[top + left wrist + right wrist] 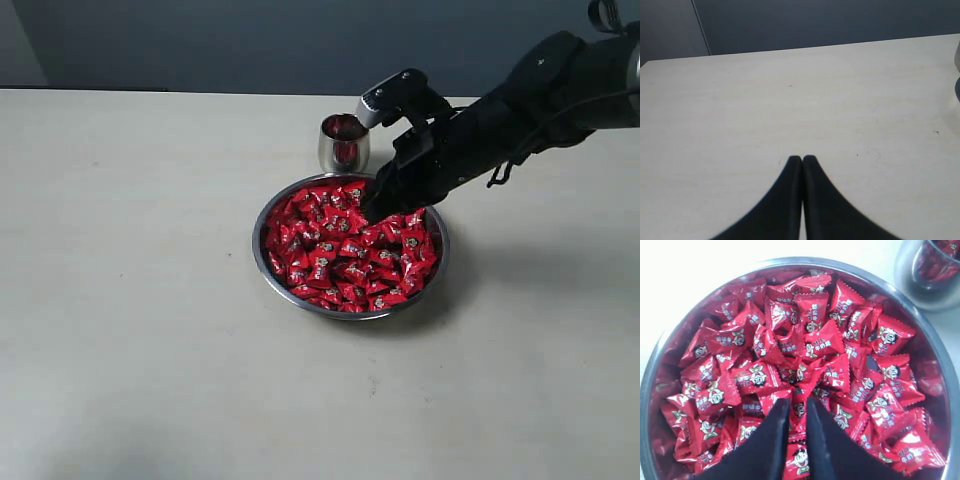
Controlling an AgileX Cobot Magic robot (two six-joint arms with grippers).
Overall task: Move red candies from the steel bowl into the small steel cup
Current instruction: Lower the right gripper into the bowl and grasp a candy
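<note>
One steel bowl (262, 262) on surface (120, 300), heaped with red candies (340, 250); small steel cup (343, 150) just beside, some red inside, most transfer outstanding; right gripper (796, 407) jaws narrowly parted above the pile, hold uncertain; left gripper (802, 159) jaws closed, empty.

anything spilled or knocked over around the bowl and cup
Nothing stands out. No red candies lie on the table; they are heaped inside the steel bowl. The small steel cup stands upright close beside the bowl, and the right gripper hangs over the pile.
</note>
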